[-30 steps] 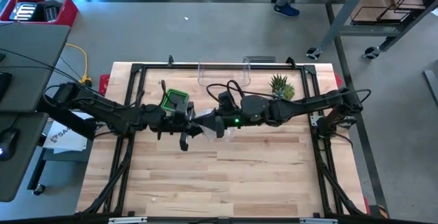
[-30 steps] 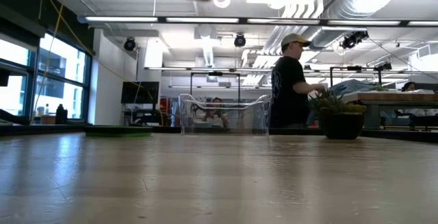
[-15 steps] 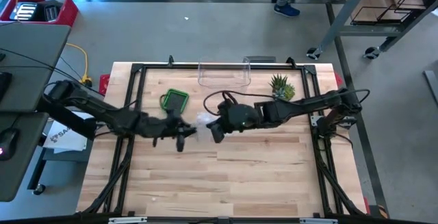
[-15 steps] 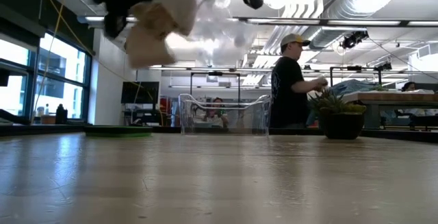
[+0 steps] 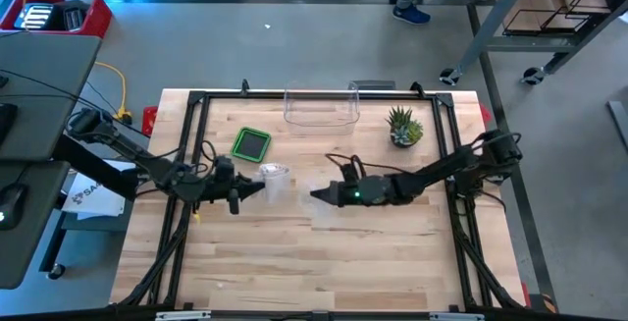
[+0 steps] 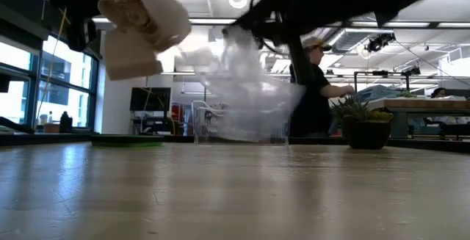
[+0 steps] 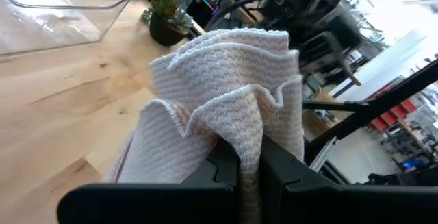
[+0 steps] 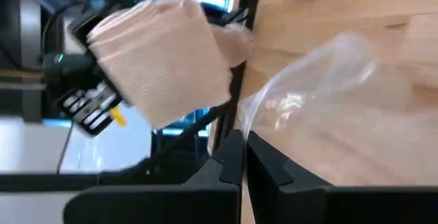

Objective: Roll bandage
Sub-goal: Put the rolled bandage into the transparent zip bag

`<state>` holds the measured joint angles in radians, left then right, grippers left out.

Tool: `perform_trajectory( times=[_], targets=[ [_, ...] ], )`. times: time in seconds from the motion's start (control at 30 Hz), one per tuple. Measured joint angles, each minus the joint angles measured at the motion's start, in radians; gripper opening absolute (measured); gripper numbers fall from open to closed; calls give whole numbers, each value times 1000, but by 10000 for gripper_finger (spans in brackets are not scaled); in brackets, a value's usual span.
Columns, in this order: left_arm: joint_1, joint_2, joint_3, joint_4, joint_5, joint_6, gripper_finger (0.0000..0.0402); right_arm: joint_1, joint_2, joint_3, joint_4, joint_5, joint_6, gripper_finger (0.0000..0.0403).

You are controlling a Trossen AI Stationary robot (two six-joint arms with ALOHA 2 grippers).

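**Bandage roll and its clear wrapper held apart above the table**

The left gripper [image 5: 257, 190] hangs above the middle of the wooden table [image 5: 324, 262], its jaws clamped tight on a fold of the beige bandage roll [image 7: 226, 107]. In the left wrist view the ribbed cloth bunches up out of the closed fingers [image 7: 229, 166], its wavy edge uppermost. In the low view the bandage roll [image 6: 143, 23] sits high in the air on the picture's left, a loosely folded, blocky bundle with a flat flap hanging below, its crumpled folds facing the camera.

The right gripper [image 5: 319, 194] is just beside it, toward the table's right, jaws pinched shut on a clear plastic wrapper [image 8: 321, 107]. In the low view the wrapper [image 6: 246, 97] hangs down as a loose, blurred film between the two arms. From above, a pale patch shows between the grippers; whether it is roll or film I cannot tell.

Behind them on the table are a green-rimmed tray [image 5: 251, 143], a clear plastic bin [image 5: 321, 106] and a small potted plant [image 5: 403, 125]. A person [image 6: 312, 86] stands in the room beyond.
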<state>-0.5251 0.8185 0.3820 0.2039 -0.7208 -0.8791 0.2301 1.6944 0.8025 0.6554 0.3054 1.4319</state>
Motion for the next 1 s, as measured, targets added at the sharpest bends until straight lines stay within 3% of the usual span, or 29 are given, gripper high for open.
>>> perform_trajectory(
  times=[0.27,0.4,0.53,0.67,0.77,0.9,1.0],
  targets=[
    [23,60,-1,105,-22,-11,10,-13,71,-37,105,36,90,0],
    [45,72,-2,252,-36,72,11,-54,191,13,350,24,78,0],
    [54,26,3,353,-45,169,11,-105,327,99,611,-81,13,0],
    [60,12,17,348,-107,227,11,-122,405,135,653,-81,9,0],
    [79,42,17,336,-142,208,11,-128,449,132,653,-60,79,0],
    [87,139,-6,340,-145,75,11,-145,515,136,737,-62,135,0],
    [87,247,-36,470,-153,-6,11,-155,559,152,818,-70,138,0]
  ],
)
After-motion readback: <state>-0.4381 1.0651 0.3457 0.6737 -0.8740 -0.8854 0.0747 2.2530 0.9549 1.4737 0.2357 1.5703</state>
